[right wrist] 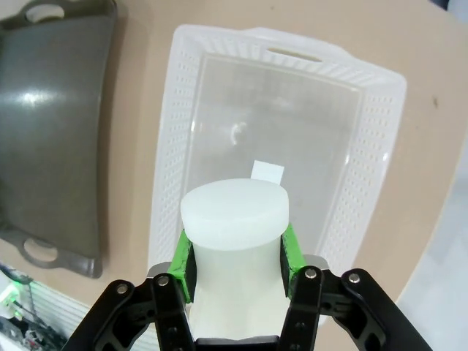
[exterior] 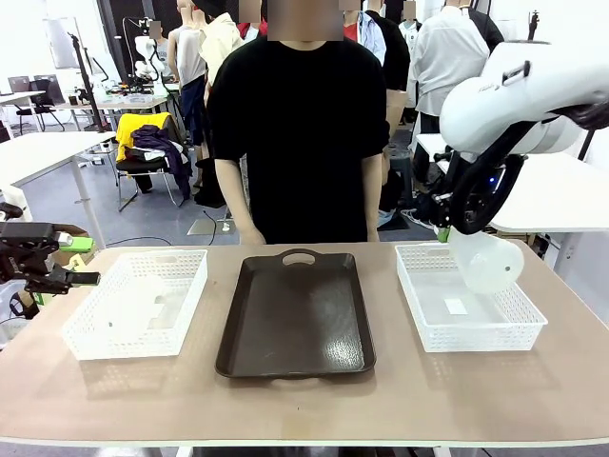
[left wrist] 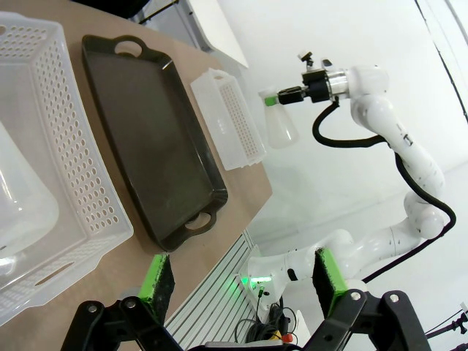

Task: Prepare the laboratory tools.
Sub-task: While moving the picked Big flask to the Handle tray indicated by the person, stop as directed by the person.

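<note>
My right gripper (exterior: 461, 233) is shut on the neck of a frosted-white conical flask (exterior: 492, 265), which hangs tilted above the right white mesh basket (exterior: 476, 338). From the right wrist, the flask (right wrist: 232, 208) sits between the green pads (right wrist: 183, 263) over the basket's floor. A second flask (left wrist: 18, 212) lies inside the left mesh basket (exterior: 124, 343). My left gripper (exterior: 76, 279) hovers open just left of that basket, above the table's left edge. The left wrist view has its green fingers (left wrist: 157, 281) spread wide with nothing between them.
A dark brown tray (exterior: 297, 314) with cut-out handles lies between the two baskets, with nothing on it. A person in a black shirt (exterior: 297, 133) stands at the far side, hands near the table edge. A small white label (right wrist: 268, 172) lies on the right basket's floor.
</note>
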Available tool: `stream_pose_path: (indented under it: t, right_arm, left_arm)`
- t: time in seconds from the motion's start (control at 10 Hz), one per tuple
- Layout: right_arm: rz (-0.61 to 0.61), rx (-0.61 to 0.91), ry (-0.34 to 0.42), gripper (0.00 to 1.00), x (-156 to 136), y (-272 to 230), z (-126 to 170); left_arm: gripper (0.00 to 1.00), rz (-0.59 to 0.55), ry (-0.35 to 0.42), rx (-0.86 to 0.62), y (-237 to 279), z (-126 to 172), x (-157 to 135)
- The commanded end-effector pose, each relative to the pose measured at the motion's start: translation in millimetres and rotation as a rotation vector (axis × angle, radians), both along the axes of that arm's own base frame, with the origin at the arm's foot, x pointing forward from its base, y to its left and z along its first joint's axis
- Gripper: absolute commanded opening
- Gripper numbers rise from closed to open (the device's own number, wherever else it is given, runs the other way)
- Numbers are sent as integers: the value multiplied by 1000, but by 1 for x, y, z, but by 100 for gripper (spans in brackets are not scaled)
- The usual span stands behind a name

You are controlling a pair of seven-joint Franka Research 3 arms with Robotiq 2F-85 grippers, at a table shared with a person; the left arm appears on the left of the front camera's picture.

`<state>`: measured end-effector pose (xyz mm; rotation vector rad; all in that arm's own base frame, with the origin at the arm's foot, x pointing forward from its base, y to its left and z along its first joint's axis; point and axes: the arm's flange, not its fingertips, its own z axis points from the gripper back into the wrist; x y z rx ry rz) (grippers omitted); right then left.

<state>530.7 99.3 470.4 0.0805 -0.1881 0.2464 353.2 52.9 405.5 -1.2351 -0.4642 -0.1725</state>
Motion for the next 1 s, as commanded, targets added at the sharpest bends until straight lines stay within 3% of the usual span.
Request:
stream_pose_path:
  t: [0.0, 0.9]
  right_arm:
    - [27, 12, -30, 0, -15, -2, 5]
    - [16, -3, -31, 0, -13, 1, 16]
  left_arm:
    - [100, 4, -3, -18, 0, 1, 0]
    - [100, 4, -3, -18, 0, 1, 0]
